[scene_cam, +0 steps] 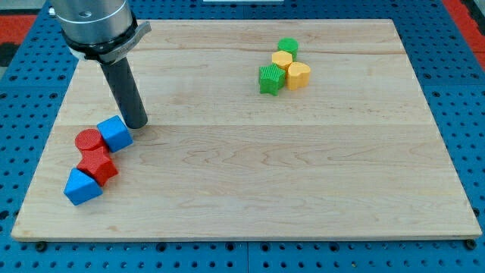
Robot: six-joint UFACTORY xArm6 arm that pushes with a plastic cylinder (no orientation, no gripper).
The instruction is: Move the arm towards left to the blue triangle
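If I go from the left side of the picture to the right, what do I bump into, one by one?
Blue triangle → blue cube → my tip → green star block → yellow heart block. The red blocks and the two upper blocks overlap these, so I skip them.

A: Tip? 
B: My tip [137, 123] sits just right of the blue cube [114, 133] — near touching, can't tell.

A: Rest of that cluster? 
B: Red cylinder [89, 140], red block [97, 165], blue triangle [82, 186] at the view's bottom-left.

A: Elsewhere? 
B: Top right — green cylinder [287, 46], yellow block [282, 60], yellow heart [298, 75], green star [270, 79], on the wooden board [303, 167].
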